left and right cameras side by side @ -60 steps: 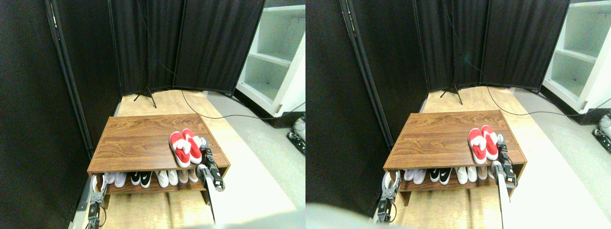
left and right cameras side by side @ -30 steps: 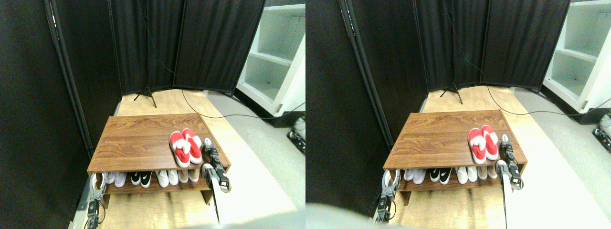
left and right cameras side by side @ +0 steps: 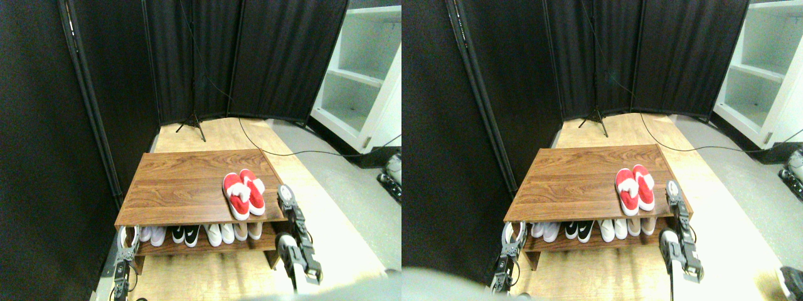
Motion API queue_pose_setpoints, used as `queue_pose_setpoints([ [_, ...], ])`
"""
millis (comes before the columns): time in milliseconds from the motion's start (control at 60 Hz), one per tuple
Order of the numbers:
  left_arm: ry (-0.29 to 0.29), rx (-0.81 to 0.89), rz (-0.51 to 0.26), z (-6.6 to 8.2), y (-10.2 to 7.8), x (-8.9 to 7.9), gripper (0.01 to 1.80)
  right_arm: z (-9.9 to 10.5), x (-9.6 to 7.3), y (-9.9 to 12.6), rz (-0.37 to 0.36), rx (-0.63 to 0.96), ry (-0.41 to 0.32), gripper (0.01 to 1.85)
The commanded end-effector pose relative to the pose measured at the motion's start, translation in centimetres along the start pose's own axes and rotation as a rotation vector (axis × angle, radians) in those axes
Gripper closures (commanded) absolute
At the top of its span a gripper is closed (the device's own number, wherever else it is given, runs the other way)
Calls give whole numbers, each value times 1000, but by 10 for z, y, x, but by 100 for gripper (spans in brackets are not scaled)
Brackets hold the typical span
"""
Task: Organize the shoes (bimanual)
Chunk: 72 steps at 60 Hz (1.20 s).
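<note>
The two red shoes [left and right cameras side by side: 243,194] with white patches lie side by side, toes toward me, on the right part of the wooden shoe rack's top [left and right cameras side by side: 182,185]. My right gripper [left and right cameras side by side: 286,193] stands just off the rack's right edge, a short gap to the right of the shoes and touching neither of them. My left gripper [left and right cameras side by side: 128,238] is low at the rack's front left corner, open with nothing in it, far from the red shoes.
A row of white, beige and black-and-white shoes [left and right cameras side by side: 201,233] fills the rack's lower shelf. Black curtain panels [left and right cameras side by side: 251,56] close off the left and back. A tripod [left and right cameras side by side: 191,122] and a cable [left and right cameras side by side: 295,152] are on the floor behind the rack. A white shelving unit [left and right cameras side by side: 361,81] stands at the right.
My right arm has drawn back toward me and to the right, off the rack's top and away from the red shoes. The shoes and my left gripper stayed put.
</note>
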Motion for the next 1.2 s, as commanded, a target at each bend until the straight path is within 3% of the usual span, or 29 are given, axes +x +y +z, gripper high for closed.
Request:
queue_pose_setpoints([
  [17, 7, -6, -27, 0, -4, 1, 156, 2, -18, 12, 93, -13, 11, 185],
  [350, -2, 8, -21, -5, -6, -1, 170, -4, -64, 3, 112, -10, 64, 185],
  [833, -23, -9, -6, -8, -5, 2, 179, -16, -66, 0, 118, 27, 101, 185],
  [1200, -23, 24, 24, -10, 1, 21, 179, -17, -63, 0, 119, 36, 101, 185],
])
